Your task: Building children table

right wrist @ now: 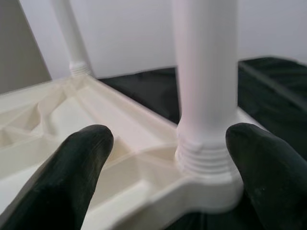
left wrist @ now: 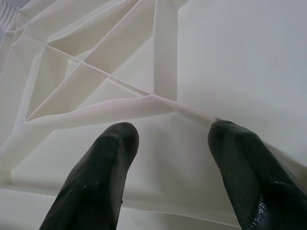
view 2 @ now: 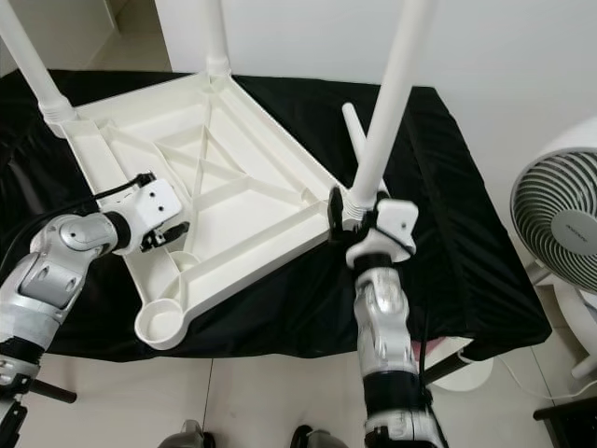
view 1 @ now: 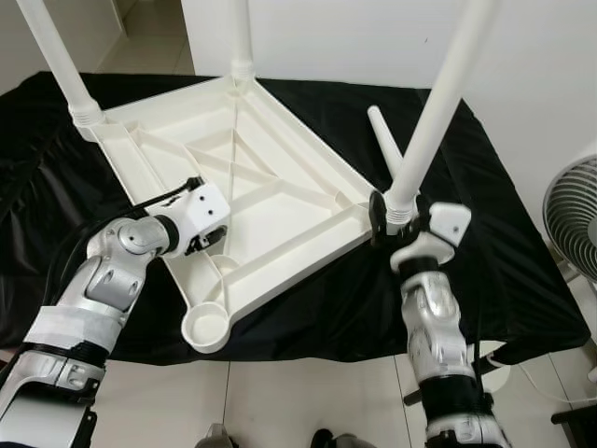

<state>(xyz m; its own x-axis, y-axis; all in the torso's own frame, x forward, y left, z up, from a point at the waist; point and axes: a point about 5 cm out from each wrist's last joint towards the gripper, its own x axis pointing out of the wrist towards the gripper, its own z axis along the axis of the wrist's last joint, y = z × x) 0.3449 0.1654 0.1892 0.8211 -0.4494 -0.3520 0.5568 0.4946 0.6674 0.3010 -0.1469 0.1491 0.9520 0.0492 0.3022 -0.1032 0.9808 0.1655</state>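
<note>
A white plastic children's table (view 1: 252,201) lies upside down on a black cloth (view 1: 485,233). Three white legs stand in its corners: far left (view 1: 58,65), far middle (view 1: 241,42) and near right (view 1: 438,107). The near-left corner socket (view 1: 207,327) is empty. A loose leg (view 1: 384,140) lies on the cloth behind the right leg. My left gripper (view 1: 209,241) is open over a rib of the underside (left wrist: 158,100), near the left rim. My right gripper (view 1: 399,219) is open, its fingers (right wrist: 72,182) on either side of the right leg's threaded base (right wrist: 206,158).
The black cloth covers a table whose front edge runs just below the white table. A white standing fan (view 1: 571,215) is at the right, beside the cloth's corner. Pale floor tiles (view 1: 280,401) lie in front, and a white wall behind.
</note>
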